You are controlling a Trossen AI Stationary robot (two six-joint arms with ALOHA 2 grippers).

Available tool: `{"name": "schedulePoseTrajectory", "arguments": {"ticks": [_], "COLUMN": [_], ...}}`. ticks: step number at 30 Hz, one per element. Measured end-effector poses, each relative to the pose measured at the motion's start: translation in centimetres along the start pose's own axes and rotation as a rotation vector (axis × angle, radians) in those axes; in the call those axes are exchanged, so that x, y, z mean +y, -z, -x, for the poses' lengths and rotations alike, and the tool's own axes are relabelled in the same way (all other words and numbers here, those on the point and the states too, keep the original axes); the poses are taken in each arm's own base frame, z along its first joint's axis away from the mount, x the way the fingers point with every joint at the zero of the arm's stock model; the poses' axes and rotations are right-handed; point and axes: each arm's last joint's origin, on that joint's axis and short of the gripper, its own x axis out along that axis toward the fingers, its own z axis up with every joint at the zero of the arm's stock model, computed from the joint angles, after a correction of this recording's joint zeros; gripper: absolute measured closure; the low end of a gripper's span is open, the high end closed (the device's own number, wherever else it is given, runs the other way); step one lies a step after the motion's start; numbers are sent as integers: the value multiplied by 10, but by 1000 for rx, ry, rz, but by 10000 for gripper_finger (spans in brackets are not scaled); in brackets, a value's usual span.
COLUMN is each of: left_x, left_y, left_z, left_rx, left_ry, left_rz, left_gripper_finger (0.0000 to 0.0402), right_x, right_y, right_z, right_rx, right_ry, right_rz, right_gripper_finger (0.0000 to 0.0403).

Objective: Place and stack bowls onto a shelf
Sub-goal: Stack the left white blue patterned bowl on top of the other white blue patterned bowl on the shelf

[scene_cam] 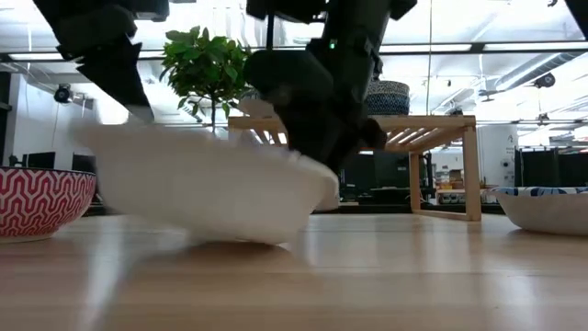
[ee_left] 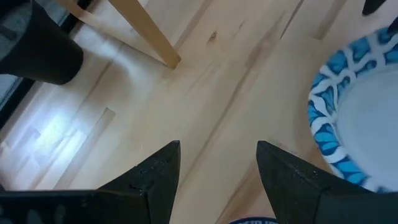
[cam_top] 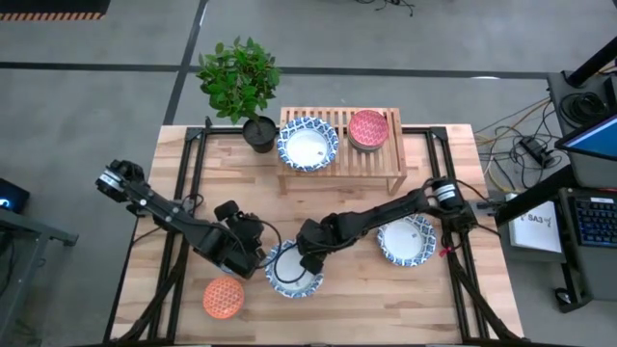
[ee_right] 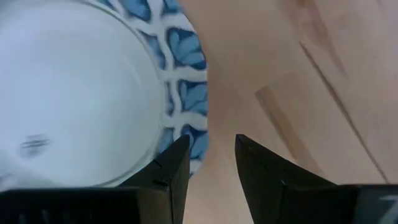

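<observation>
A wide bowl with a white centre and blue-white rim (cam_top: pixel 289 275) sits near the table's near edge, between both grippers. My right gripper (cam_top: pixel 310 258) is at its far right rim, part open. My left gripper (cam_top: pixel 253 253) stands open just left of the bowl, with only bare wood between its fingers (ee_left: pixel 217 168). On the slatted shelf (cam_top: pixel 342 120) rest a second blue-white bowl (cam_top: pixel 308 145) and a red bowl (cam_top: pixel 368 128). A third blue-white bowl (cam_top: pixel 407 239) and an orange patterned bowl (cam_top: pixel 223 297) stand on the table. My right gripper (ee_right: pixel 211 162) has the bowl's blue-white rim (ee_right: pixel 198 134) between its fingers, one over the white inside and one outside over the table. It comes from above, slanting from the table's right. In the low view the bowl (scene_cam: pixel 202 193) is tilted, its left side higher and its underside at the tabletop.
A leafy plant (cam_top: pixel 241 77) in a black pot (cam_top: pixel 258 133) stands at the shelf's left end. The shelf's right half holds the red bowl. The orange bowl (scene_cam: pixel 41 202) lies near the left arm; the third bowl (scene_cam: pixel 547 207) lies under the right arm.
</observation>
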Motion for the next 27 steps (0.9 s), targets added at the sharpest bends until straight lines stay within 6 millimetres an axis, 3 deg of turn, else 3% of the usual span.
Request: {"name": "schedulePoseTrajectory", "arguments": {"ticks": [5, 14, 21, 27], "left_x": [-1, 0, 0, 1], "left_y": [1, 0, 0, 0], "left_z": [2, 2, 2, 2], "left_rx": [-7, -8, -20, -28], "left_ry": [-1, -3, -14, -23], "left_rz": [-7, -7, -9, -13], "left_gripper_finger": [207, 207, 207, 207], "right_x": [1, 4, 6, 10], "right_y": [-1, -6, -6, -9], "right_z": [-4, 8, -7, -8], "right_rx": [-13, -51, -52, -93], "right_ry": [-14, -49, -48, -83], "right_rz": [-2, -7, 0, 44], "right_gripper_finger": [284, 284, 283, 304]}}
